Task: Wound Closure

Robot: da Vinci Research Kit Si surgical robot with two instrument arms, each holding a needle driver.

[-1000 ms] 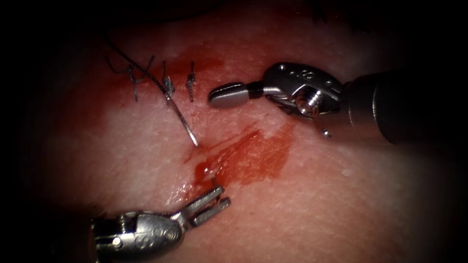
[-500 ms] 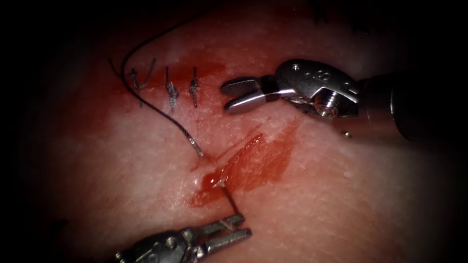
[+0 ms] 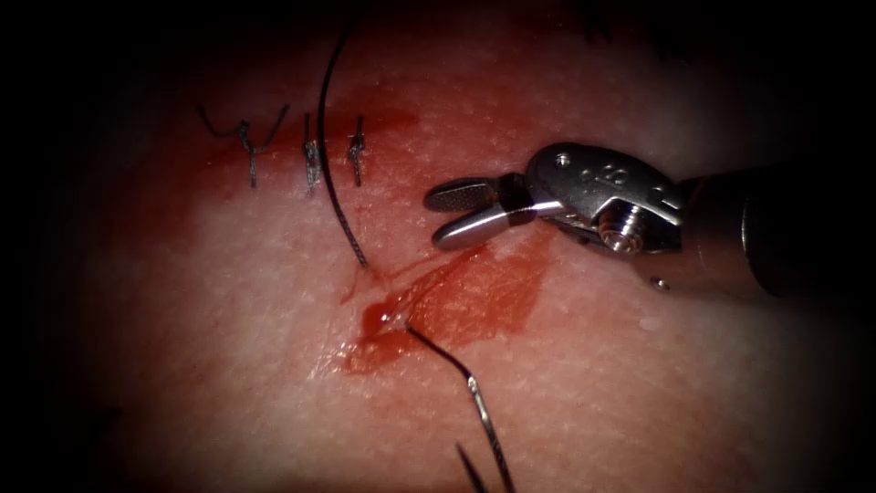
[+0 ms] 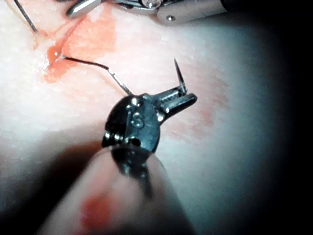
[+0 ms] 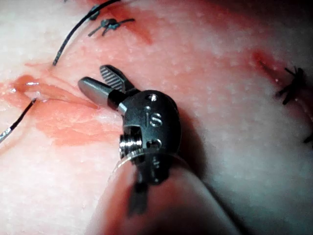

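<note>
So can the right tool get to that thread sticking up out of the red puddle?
Probably yes: the right tool hovers with jaws open, holding nothing, and only bare tissue lies between it and the thread.

One tissue (image 3: 639, 383), one cut (image 3: 429, 278), several tied stitches (image 3: 310, 155), one needle (image 3: 484, 420), one thread (image 3: 330, 164), one patch of red fluid (image 3: 474, 301), two tools, left tool (image 4: 178, 100), right tool (image 3: 461, 212).
</note>
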